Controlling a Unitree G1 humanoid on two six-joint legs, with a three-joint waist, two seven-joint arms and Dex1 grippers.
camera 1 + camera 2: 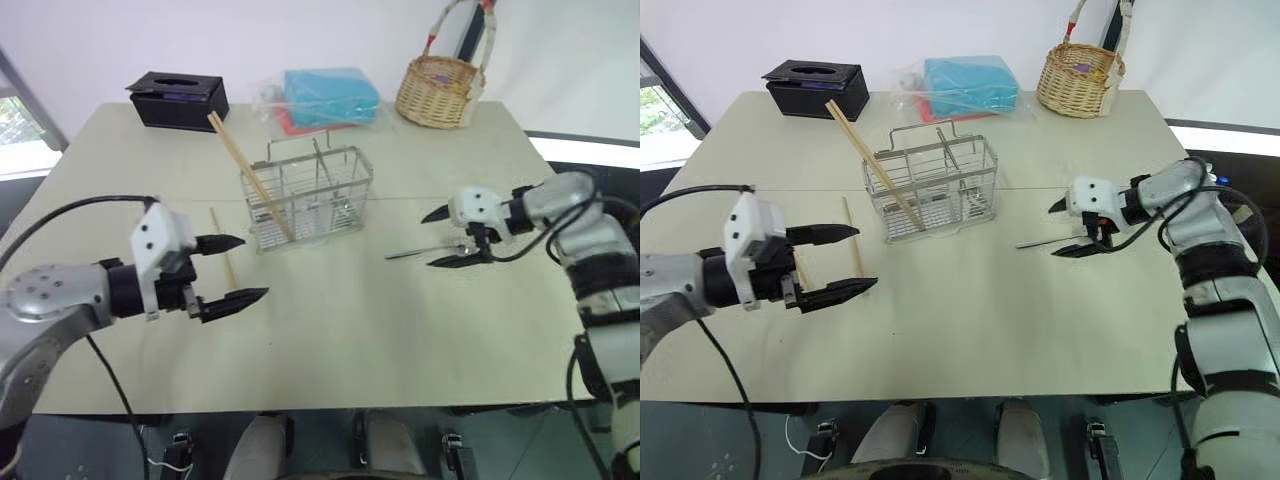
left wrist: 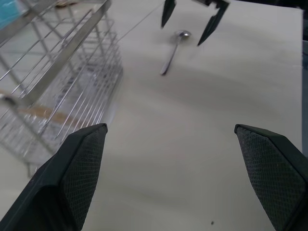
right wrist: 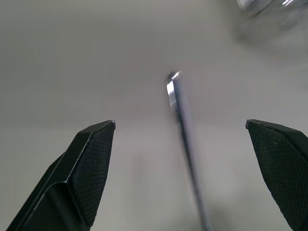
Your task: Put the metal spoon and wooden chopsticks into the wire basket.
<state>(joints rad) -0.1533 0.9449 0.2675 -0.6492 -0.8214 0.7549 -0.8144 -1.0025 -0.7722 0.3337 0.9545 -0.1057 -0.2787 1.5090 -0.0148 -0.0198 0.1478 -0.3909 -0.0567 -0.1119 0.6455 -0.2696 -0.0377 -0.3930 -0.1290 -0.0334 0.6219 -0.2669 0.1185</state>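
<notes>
metal spoon point(image 1: 420, 251) | slim, shiny silver | flat on table point(image 1: 400, 330)

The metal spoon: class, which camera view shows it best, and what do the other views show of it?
The left wrist view: the metal spoon lies whole on the table, bowl and handle clear. The right wrist view shows just its handle. Both eye views show it small, its bowl end under the right gripper.

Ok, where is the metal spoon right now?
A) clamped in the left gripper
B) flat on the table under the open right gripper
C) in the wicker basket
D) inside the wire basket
B: the metal spoon lies flat on the table, bowl end below the open right gripper, while the wire basket holds a pair of wooden chopsticks.
</notes>
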